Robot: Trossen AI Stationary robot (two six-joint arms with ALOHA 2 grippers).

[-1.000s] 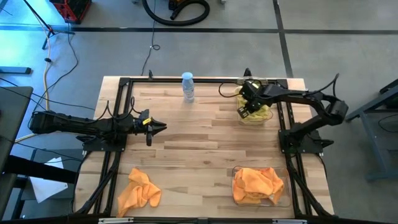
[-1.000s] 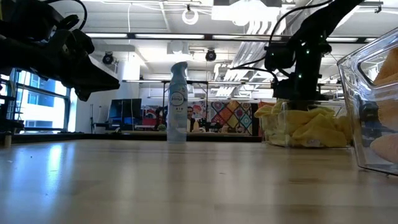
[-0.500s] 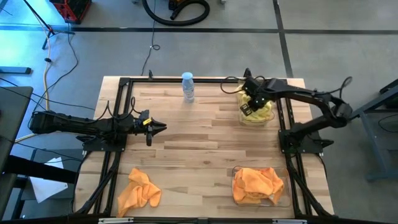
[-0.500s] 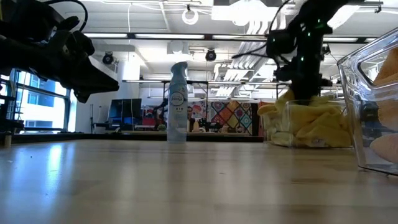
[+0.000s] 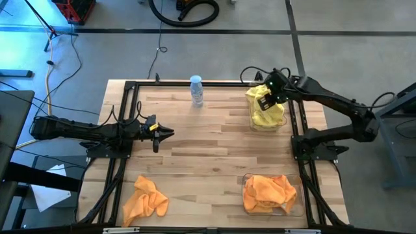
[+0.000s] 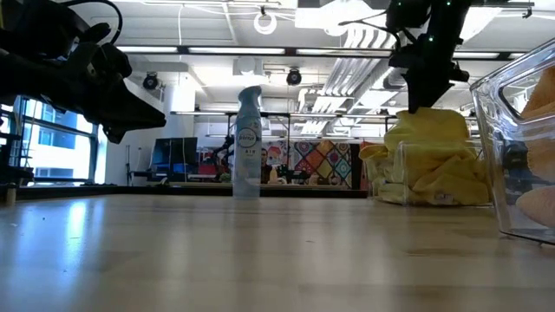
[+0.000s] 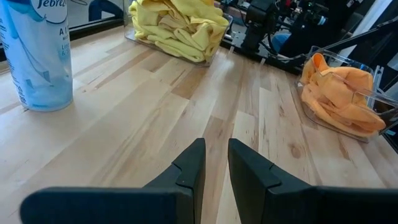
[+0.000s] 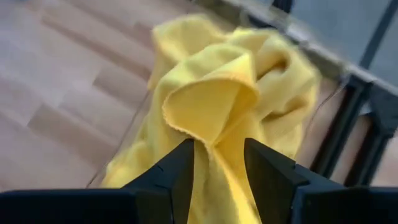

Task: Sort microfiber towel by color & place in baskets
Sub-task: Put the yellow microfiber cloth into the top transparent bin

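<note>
Plainly the yellow towels (image 5: 266,112) heaped in the far basket (image 5: 252,121) are light and floppy; right gripper (image 5: 265,103) spread above; pinch the loose orange towel (image 5: 144,200) at a fold; left gripper (image 5: 170,133) nearly together, empty.

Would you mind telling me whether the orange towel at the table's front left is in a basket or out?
Out. The orange towel lies bunched on the bare wooden table, apart from the basket holding other orange cloth.
</note>
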